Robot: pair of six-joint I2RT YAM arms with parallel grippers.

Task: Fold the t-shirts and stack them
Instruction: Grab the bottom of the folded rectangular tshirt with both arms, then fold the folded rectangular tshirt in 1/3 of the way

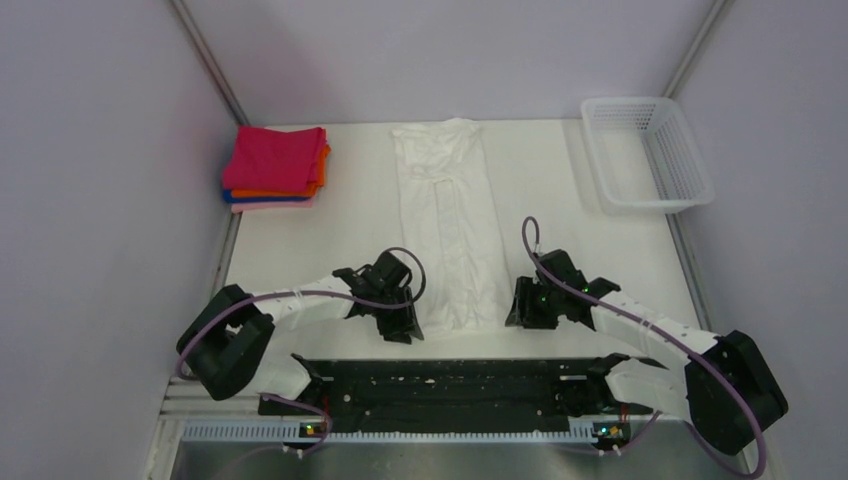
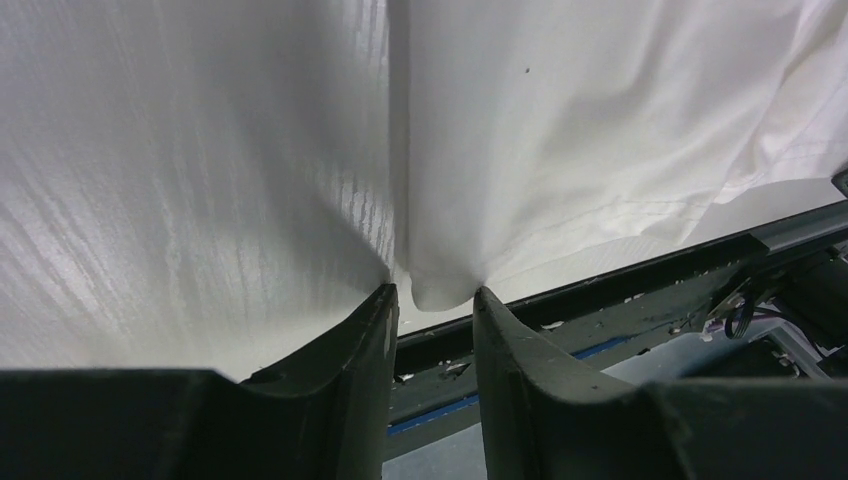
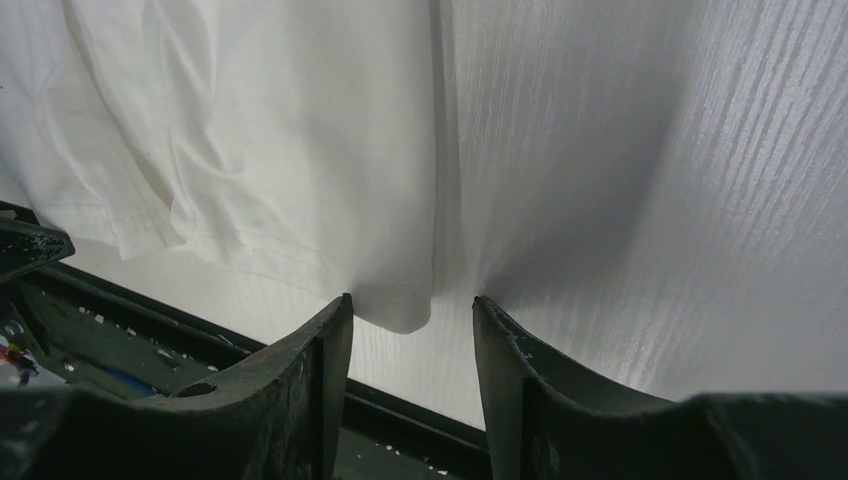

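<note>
Lying flat on the white table (image 1: 340, 240), long axis pointing away from the arms: a thin, wrinkled white cotton t-shirt (image 1: 447, 215) folded into a narrow strip, collar far, hem near. Straddling its near-left hem corner, left gripper (image 2: 435, 300), dark fingers apart, cloth between the tips. Likewise at the near-right corner, right gripper (image 3: 410, 310), fingers apart. Stacked far left, well apart: folded square shirts (image 1: 275, 165), magenta topmost, only orange, blue and pink edges showing

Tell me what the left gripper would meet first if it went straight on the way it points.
Most likely the near corner of the white t-shirt, which lies right between the fingertips of the left gripper. It may also touch the table beneath; depth is unclear.
</note>
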